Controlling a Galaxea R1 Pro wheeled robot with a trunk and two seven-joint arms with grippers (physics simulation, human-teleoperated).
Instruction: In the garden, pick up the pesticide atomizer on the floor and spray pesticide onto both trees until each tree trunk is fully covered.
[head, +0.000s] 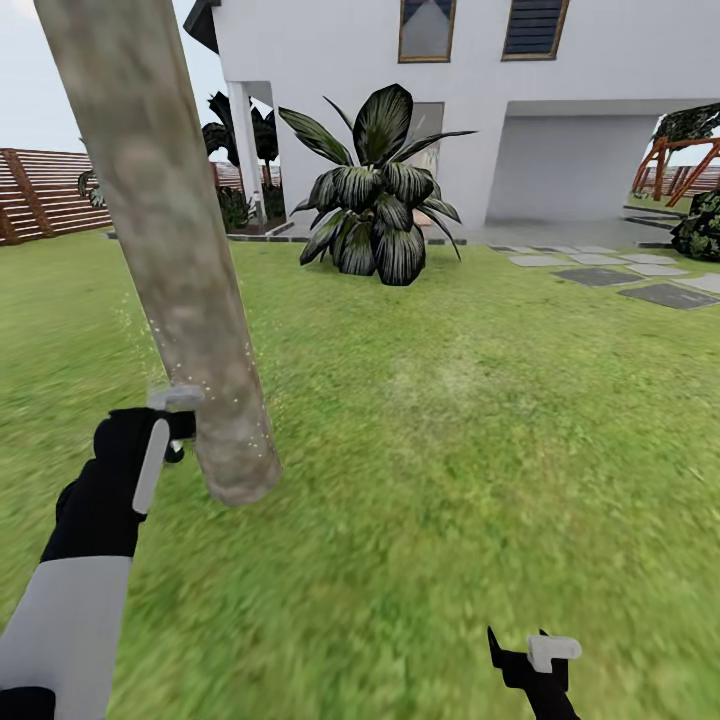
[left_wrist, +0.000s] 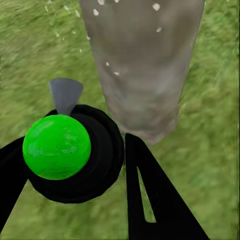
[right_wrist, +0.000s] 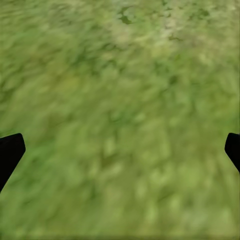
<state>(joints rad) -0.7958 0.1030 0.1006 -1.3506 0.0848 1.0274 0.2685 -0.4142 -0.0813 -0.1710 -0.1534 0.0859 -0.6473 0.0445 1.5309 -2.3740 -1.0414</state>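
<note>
Left end effector (left_wrist: 75, 165): black fingers clenched around the pesticide atomizer (left_wrist: 67, 150), a black bottle with a bright green rounded cap and a grey nozzle, held low beside the trunk.
Right end effector (head: 535, 665): released, fingers spread wide over bare grass, holding nothing.
Floor (right_wrist: 120, 115): blurry green lawn beneath both arms.
Tree trunk (head: 165, 240): thick pale grey-beige mottled-bark column, leaning, just ahead of the nozzle; pale droplets fleck the air around its lower part.
Step in hand: spraying this first trunk, judged by the droplets.
Next move: likely sweep the nozzle upward along the bark to cover the rest.
Farther off: dark broad-leaved plant (head: 375, 190), then white house (head: 590, 100).
</note>
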